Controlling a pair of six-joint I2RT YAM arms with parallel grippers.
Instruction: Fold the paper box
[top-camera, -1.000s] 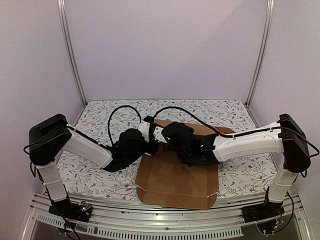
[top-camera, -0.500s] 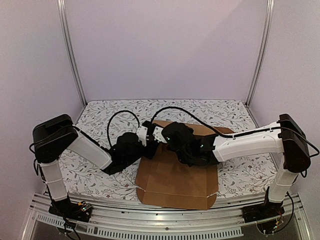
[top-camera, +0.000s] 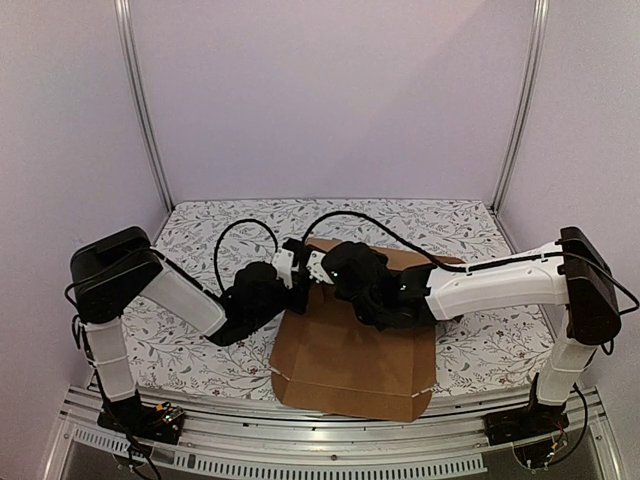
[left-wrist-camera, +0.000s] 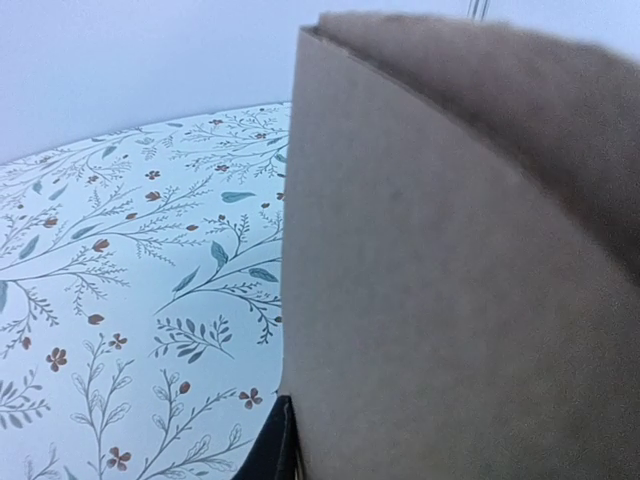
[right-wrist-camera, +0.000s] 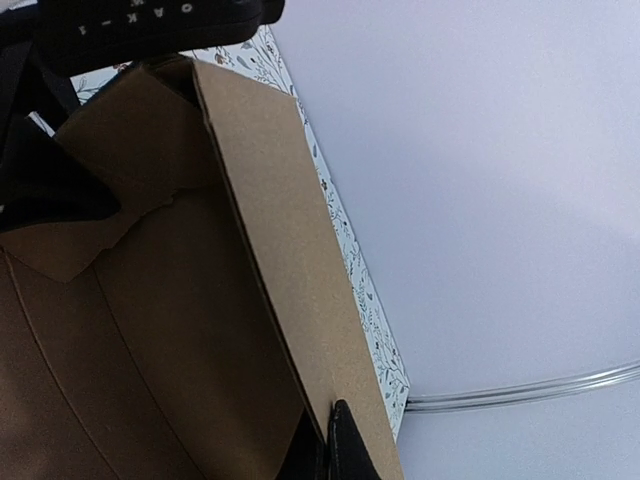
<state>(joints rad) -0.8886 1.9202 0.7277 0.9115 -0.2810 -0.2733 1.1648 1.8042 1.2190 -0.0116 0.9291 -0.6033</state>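
The paper box (top-camera: 350, 355) is a brown cardboard sheet lying mid-table, with its far flaps raised. My left gripper (top-camera: 303, 272) is at the box's far left corner. In the left wrist view a raised cardboard panel (left-wrist-camera: 460, 280) fills the right side, and one black fingertip (left-wrist-camera: 272, 455) presses against its left face; the other finger is hidden behind it. My right gripper (top-camera: 338, 268) is just right of the left one. In the right wrist view its fingertips (right-wrist-camera: 342, 445) pinch an upright cardboard wall (right-wrist-camera: 280, 210) from both sides.
The table has a floral cloth (top-camera: 200, 235). Metal frame posts (top-camera: 140, 110) stand at the back corners against pale walls. The box's near edge (top-camera: 345, 408) lies close to the front rail (top-camera: 320, 440). Black cables (top-camera: 240, 225) loop above the wrists.
My left arm has lowered its gripper slightly at the box's far left corner. The right arm has barely moved.
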